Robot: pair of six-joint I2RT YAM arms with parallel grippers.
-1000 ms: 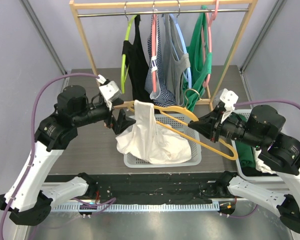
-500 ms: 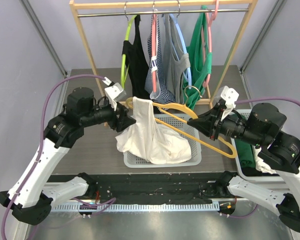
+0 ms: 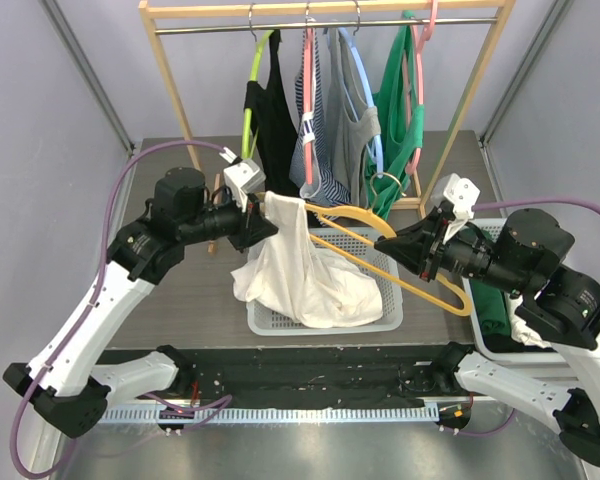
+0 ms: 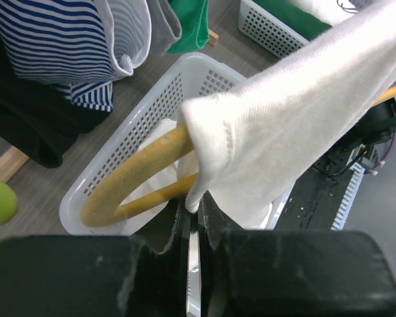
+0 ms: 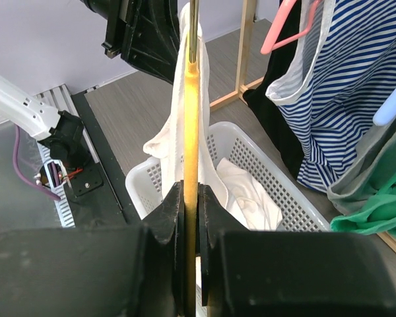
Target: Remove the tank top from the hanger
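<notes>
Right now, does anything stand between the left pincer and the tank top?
Nothing visible does. The left pincer grips the tank top where it drapes over the looped end of the hanger.

left gripper (image 3: 258,228): jaws, formerly spread wide, now drawn together on the edge of the white tank top (image 3: 300,270) at the looped end of the yellow hanger (image 4: 122,178). left arm (image 3: 130,265): carried rightward and farther from its base, up to the garment.
</notes>
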